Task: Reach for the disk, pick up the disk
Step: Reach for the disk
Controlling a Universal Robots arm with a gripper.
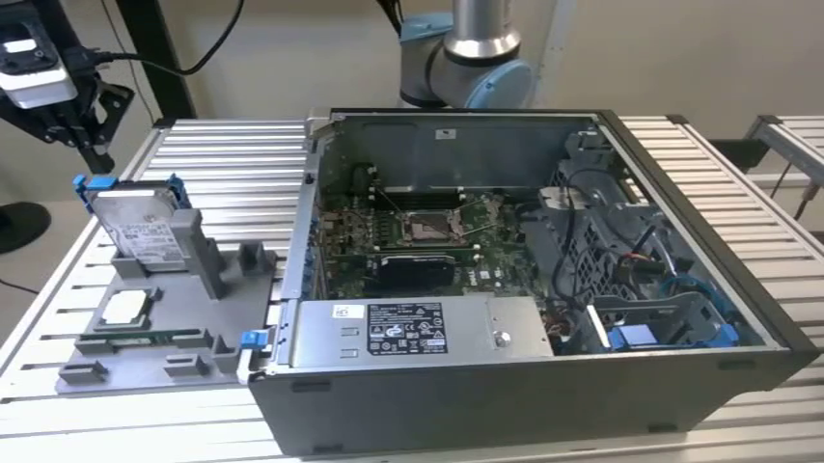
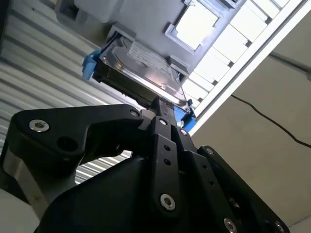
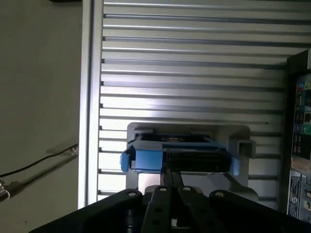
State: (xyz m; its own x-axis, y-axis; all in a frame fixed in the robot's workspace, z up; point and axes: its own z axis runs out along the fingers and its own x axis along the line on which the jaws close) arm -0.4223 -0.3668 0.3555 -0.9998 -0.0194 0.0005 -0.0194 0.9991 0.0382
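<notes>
The disk (image 1: 139,230) is a silver drive with a white label and a blue frame. It stands on edge in a slot of the grey holder (image 1: 193,289) at the exterior view's left. My gripper (image 1: 93,154) hangs above and slightly to the exterior view's left of it, apart from it. In both wrist views the black fingers meet at a point with nothing between them, so the gripper (image 2: 160,103) (image 3: 170,174) is shut. The disk (image 2: 141,68) (image 3: 175,155) lies just beyond the fingertips, and its blue-framed edge faces them.
A square processor chip (image 1: 126,309) and a memory stick (image 1: 142,340) lie on the same grey holder. An open computer case (image 1: 515,386) stands close on the exterior view's right. The slatted metal table (image 1: 219,154) ends just left of the holder, and a cable (image 3: 39,162) runs past that edge.
</notes>
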